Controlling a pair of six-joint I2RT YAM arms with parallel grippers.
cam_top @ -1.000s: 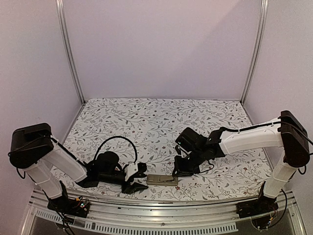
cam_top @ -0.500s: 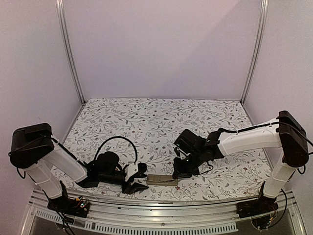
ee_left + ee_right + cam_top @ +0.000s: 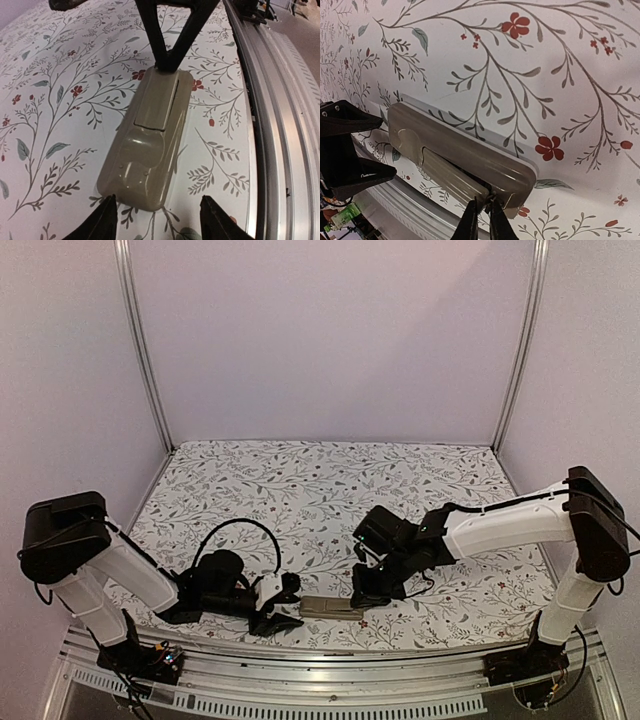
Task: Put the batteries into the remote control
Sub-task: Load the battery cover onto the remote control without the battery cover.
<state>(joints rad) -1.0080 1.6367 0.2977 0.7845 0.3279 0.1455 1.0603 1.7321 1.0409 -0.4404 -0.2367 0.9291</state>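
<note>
The remote control (image 3: 332, 607) lies tan back up near the table's front edge, its cover panel (image 3: 452, 171) sitting slightly raised with a dark gap along one side. My right gripper (image 3: 484, 212) stands at the remote's right end, its fingers pinched together on the end of that cover. My left gripper (image 3: 157, 220) is open at the opposite end of the remote (image 3: 150, 145), one fingertip on either side and neither touching it. No batteries are in view.
An aluminium rail (image 3: 280, 125) runs along the table's front edge just beside the remote. A black cable (image 3: 235, 525) loops over the floral cloth behind my left wrist. Pale walls and metal posts (image 3: 140, 340) close in the table.
My right gripper has edged a little left toward the remote's end and its fingers have come closer together. The left arm and the remote have not moved.
</note>
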